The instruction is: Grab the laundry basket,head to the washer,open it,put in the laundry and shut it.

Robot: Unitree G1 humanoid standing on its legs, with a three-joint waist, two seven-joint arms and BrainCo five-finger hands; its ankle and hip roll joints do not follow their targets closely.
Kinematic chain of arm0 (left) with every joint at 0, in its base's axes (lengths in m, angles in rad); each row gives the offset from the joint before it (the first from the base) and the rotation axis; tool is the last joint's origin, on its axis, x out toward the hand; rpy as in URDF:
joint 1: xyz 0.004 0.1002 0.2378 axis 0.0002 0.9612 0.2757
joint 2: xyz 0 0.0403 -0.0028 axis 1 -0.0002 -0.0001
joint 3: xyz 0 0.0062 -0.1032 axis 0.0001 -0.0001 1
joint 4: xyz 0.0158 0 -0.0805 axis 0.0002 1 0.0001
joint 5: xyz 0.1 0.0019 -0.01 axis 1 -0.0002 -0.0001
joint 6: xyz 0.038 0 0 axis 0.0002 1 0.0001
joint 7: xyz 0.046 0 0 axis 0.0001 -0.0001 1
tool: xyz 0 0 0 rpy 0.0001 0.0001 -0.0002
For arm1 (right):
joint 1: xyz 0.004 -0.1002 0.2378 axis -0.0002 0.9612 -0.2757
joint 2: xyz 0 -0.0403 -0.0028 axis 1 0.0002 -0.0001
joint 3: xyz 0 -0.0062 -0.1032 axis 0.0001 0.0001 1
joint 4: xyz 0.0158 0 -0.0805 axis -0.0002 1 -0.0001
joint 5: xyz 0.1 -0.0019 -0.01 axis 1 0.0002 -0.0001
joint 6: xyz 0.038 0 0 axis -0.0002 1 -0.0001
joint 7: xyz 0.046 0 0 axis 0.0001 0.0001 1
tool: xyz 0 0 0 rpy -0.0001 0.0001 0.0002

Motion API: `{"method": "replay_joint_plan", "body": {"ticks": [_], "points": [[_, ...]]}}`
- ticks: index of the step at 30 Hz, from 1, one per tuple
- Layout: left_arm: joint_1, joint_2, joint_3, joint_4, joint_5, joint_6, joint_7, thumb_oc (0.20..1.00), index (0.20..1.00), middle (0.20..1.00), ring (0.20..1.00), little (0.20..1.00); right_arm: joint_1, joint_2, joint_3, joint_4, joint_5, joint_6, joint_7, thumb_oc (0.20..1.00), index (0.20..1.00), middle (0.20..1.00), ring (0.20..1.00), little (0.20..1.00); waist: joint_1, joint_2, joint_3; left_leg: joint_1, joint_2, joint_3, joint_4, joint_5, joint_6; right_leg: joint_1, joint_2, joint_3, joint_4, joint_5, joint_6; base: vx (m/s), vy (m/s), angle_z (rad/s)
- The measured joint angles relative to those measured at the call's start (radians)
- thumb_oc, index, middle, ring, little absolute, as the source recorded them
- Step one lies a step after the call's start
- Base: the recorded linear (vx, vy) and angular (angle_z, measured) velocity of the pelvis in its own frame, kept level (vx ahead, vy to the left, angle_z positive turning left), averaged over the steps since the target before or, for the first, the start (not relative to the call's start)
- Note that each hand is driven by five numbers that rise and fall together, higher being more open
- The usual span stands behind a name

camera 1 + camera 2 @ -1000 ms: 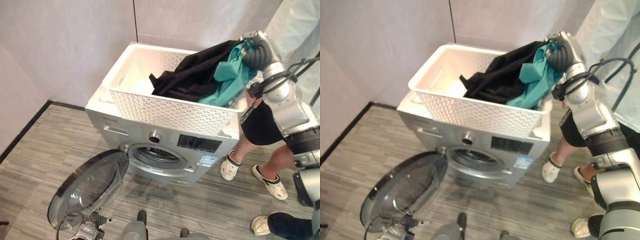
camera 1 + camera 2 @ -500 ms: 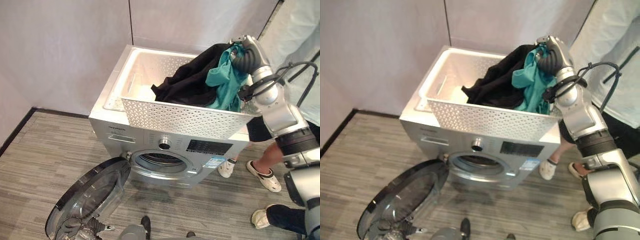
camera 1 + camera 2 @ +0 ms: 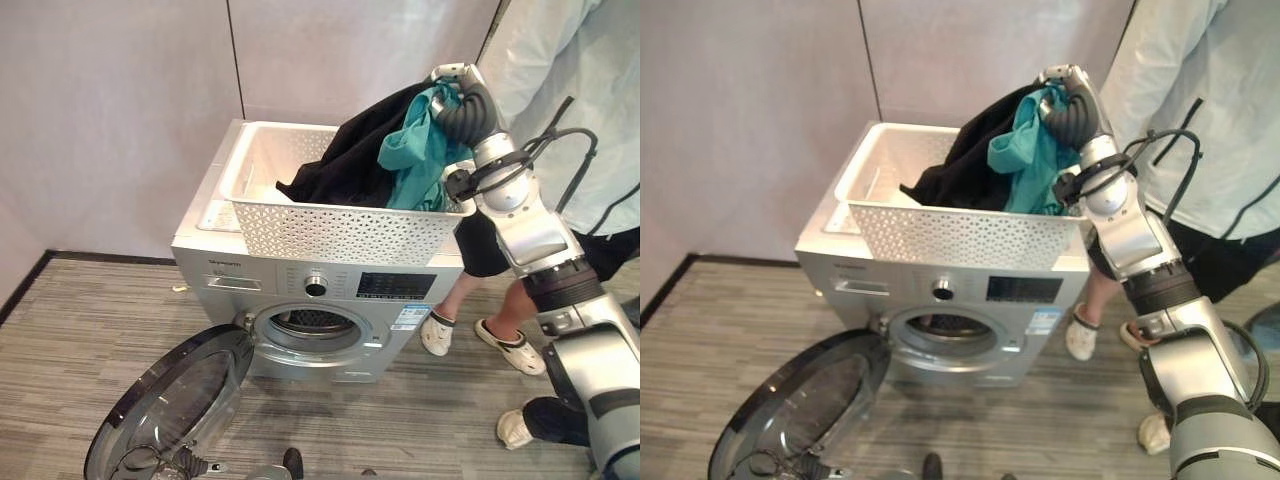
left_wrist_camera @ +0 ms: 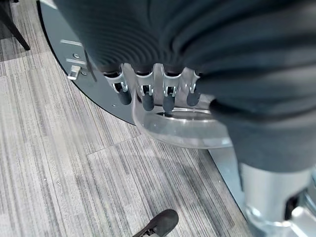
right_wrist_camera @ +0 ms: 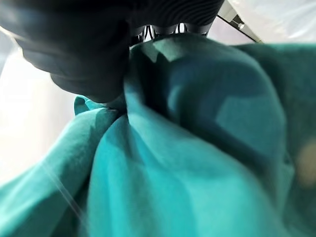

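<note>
A white perforated laundry basket [image 3: 330, 232] stands on top of the silver washer [image 3: 230, 272]. My right hand [image 3: 468, 105] is above the basket's right end, shut on a teal garment [image 3: 410, 150] that hangs from it. A black garment [image 3: 345, 165] is lifted along with it and trails down into the basket. In the right wrist view the teal cloth [image 5: 197, 158] bunches under the hand's dark cover. The washer's round door [image 3: 165, 405] hangs open at lower left, and the drum opening [image 3: 315, 325] is uncovered. My left hand [image 4: 148, 94] hovers low over the door glass, fingers relaxed and holding nothing.
A person [image 3: 560, 90] in a pale jacket and light shoes [image 3: 435, 335] stands close to the washer's right side, behind my right arm. Grey walls [image 3: 120, 120] close off the back and left. Striped grey flooring [image 3: 60, 330] lies in front of the washer.
The camera has shifted, so the washer sits more upright in view. My right hand has risen, pulling the teal and black garments higher above the basket rim. The left hand stays low.
</note>
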Motion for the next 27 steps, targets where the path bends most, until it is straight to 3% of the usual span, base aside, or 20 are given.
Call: {"method": "replay_joint_plan", "body": {"ticks": [3, 9, 12, 13, 17, 18, 22, 27], "points": [[0.021, 0.002, -0.006, -0.07, -0.028, -0.006, 0.0, 1.0, 1.0, 1.0, 1.0, 1.0, -0.091, -0.013, 0.001, 0.053, 0.029, -0.002, -0.015, 0.2, 0.2, 0.2, 0.2, 0.2, 0.012, 0.006, 0.002, 0.014, 0.003, -0.014, -0.017, 0.009, -0.007, 0.044, 0.013, -0.017, -0.064, 0.03, -0.019, 0.03, -0.063, 0.13], [0.026, 0.016, -0.016, -0.225, -0.089, -0.009, -0.005, 1.0, 1.0, 1.0, 1.0, 1.0, -0.297, 0.017, 0.015, 0.197, 0.201, -0.022, -0.083, 0.2, 0.2, 0.2, 0.2, 0.2, 0.017, 0.015, 0.004, 0.035, 0.013, -0.052, -0.046, 0.03, -0.019, 0.071, 0.032, -0.052, -0.072, 0.021, -0.033, 0.01, -0.052, 0.18], [0.033, 0.058, -0.023, -0.361, -0.13, -0.013, -0.02, 1.0, 1.0, 1.0, 1.0, 1.0, -0.42, 0.041, 0.06, 0.291, 0.278, -0.031, -0.088, 0.2, 0.2, 0.2, 0.2, 0.2, 0.021, 0.018, 0.005, 0.034, 0.015, -0.07, -0.047, 0.037, -0.022, 0.078, 0.036, -0.054, -0.072, 0.015, -0.041, 0.01, -0.037, 0.19], [0.036, 0.109, -0.037, -0.451, -0.171, -0.022, -0.031, 1.0, 1.0, 1.0, 1.0, 1.0, -0.513, 0.045, 0.12, 0.364, 0.322, -0.031, -0.089, 0.2, 0.2, 0.2, 0.2, 0.2, 0.031, 0.018, 0.005, 0.038, 0.016, -0.084, -0.048, 0.038, -0.023, 0.089, 0.039, -0.055, -0.072, 0.008, -0.04, 0.01, -0.022, 0.24], [0.035, 0.167, -0.034, -0.507, -0.228, -0.035, -0.034, 1.0, 1.0, 1.0, 1.0, 1.0, -0.599, 0.064, 0.142, 0.413, 0.382, -0.053, -0.09, 0.2, 0.2, 0.2, 0.2, 0.2, 0.041, 0.018, 0.004, 0.045, 0.016, -0.104, -0.048, 0.038, -0.026, 0.105, 0.041, -0.07, -0.072, -0.004, -0.038, 0.02, -0.009, 0.2], [0.047, 0.189, -0.032, -0.532, -0.245, -0.035, -0.036, 1.0, 1.0, 1.0, 1.0, 1.0, -0.656, 0.065, 0.197, 0.47, 0.391, -0.057, -0.087, 0.2, 0.2, 0.2, 0.2, 0.2, 0.04, 0.016, 0.003, 0.044, 0.016, -0.111, -0.048, 0.034, -0.032, 0.105, 0.041, -0.077, -0.072, -0.008, -0.039, 0.04, -0.001, 0.11], [0.053, 0.204, -0.033, -0.56, -0.287, -0.034, -0.041, 1.0, 1.0, 1.0, 1.0, 1.0, -0.737, 0.064, 0.217, 0.641, 0.436, -0.065, -0.085, 0.2, 0.2, 0.2, 0.2, 0.2, 0.05, 0.0, -0.008, 0.036, 0.013, -0.128, -0.048, 0.034, -0.033, 0.106, 0.041, -0.093, -0.072, -0.011, -0.042, 0.04, 0.009, 0.14], [0.055, 0.237, -0.031, -0.666, -0.373, -0.032, -0.059, 1.0, 1.0, 1.0, 1.0, 1.0, -0.754, 0.056, 0.218, 0.652, 0.46, -0.066, -0.097, 0.2, 0.2, 0.2, 0.2, 0.2, 0.063, -0.014, -0.017, 0.027, 0.005, -0.153, -0.048, 0.037, -0.032, 0.108, 0.038, -0.111, -0.072, -0.015, -0.043, 0.03, 0.012, 0.14]]}}
